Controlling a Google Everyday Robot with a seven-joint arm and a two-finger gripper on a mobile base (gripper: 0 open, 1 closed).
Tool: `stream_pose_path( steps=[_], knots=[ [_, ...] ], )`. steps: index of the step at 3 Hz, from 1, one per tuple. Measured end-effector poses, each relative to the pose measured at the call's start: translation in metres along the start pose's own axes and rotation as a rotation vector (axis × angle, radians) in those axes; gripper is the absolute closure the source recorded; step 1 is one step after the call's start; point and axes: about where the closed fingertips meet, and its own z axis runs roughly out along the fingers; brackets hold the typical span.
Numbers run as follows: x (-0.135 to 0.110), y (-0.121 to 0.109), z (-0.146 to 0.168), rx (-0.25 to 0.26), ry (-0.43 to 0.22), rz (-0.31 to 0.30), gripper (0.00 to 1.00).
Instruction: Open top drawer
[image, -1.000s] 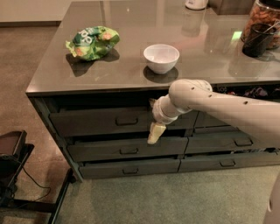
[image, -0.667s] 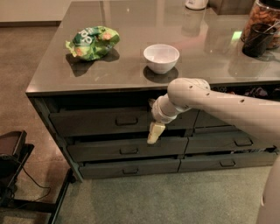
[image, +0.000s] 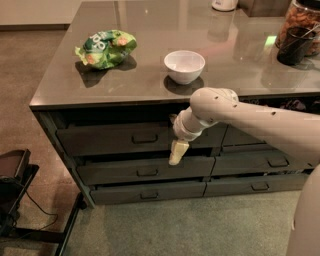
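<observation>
the robot is working at the reaching step: its gripper (image: 178, 151) is hanging in front of the cabinet, pointing down, with its tip lying over the lower edge of the top drawer (image: 100, 141) and the seam above the second drawer (image: 115, 171). the top drawer is sitting directly under the countertop (image: 150, 95) in the wide left column, and its bar pull (image: 145, 138) is showing bare, to the left of the gripper and a little higher. whether the gripper is released or clenched cannot be told from here, and it is not appearing to grasp the pull. judging by this, the opening is not looking done; the next move is calling for a firm hold on the top edge of the drawer front, where the gripper already is, then a straight draw away from the cabinet. the grey, glossy countertop is carrying a green snack bag (image: 106, 48) near its left edge, a white bowl (image: 184, 66) just above the arm, and a jar (image: 300, 20) with a dark cup (image: 294, 46) at the far right. the narrower drawers (image: 265, 162) of the right column are sitting behind the arm. the cabinet is standing on a greenish carpet (image: 200, 230), with a black stand (image: 12, 175) and its cable at the lower left.
</observation>
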Motion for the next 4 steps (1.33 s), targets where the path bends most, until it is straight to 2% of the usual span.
stream_pose_path(
  steps=[1, 4],
  knots=[
    [0.0, 0.0, 0.0, 0.0, 0.0, 0.0, 0.19],
    [0.0, 0.0001, 0.0001, 0.0, 0.0, 0.0, 0.89]
  ],
)
